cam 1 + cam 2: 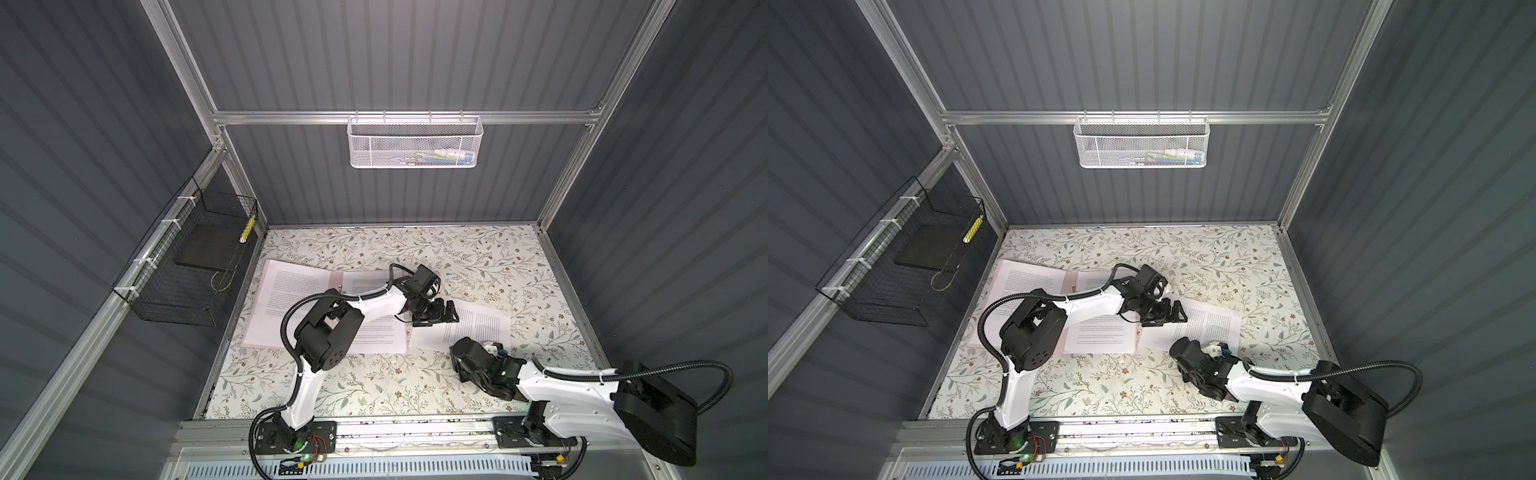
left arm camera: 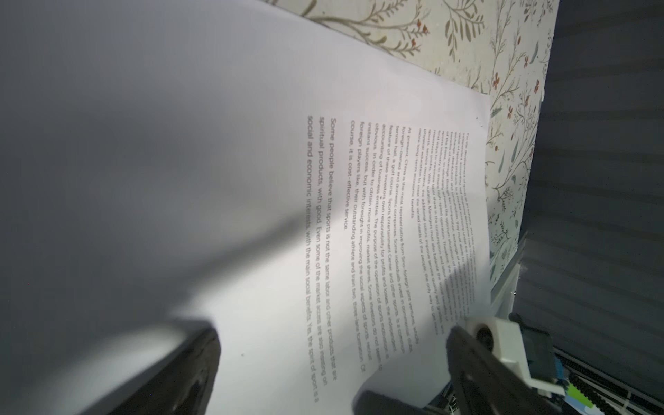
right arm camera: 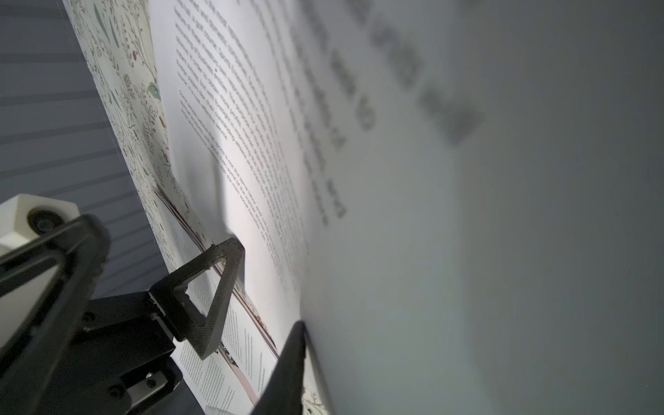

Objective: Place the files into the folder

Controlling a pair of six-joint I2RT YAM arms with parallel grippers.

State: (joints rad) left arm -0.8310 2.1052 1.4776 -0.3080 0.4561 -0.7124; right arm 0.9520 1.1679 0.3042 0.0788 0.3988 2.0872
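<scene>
The pink folder [image 1: 337, 277] [image 1: 1069, 281] lies open at the table's left, holding two white printed files [image 1: 291, 291] [image 1: 380, 336]. A third file [image 1: 482, 322] [image 1: 1212, 324] [image 2: 287, 179] lies askew to its right, just clear of the folder's edge. My left gripper [image 1: 451, 313] [image 1: 1177, 313] [image 2: 332, 332] hovers open over that sheet's left corner. My right gripper [image 1: 463, 353] [image 3: 305, 345] sits at the sheet's near edge. One of its fingers [image 3: 287, 359] presses the paper, which hides the other, and it is closing on the sheet.
A black wire basket [image 1: 183, 266] holding a flat black slab [image 1: 208, 249] hangs on the left wall. A white mesh basket [image 1: 415, 141] hangs on the back wall. The floral table [image 1: 415, 249] is walled on three sides, with a metal rail [image 1: 415, 428] in front.
</scene>
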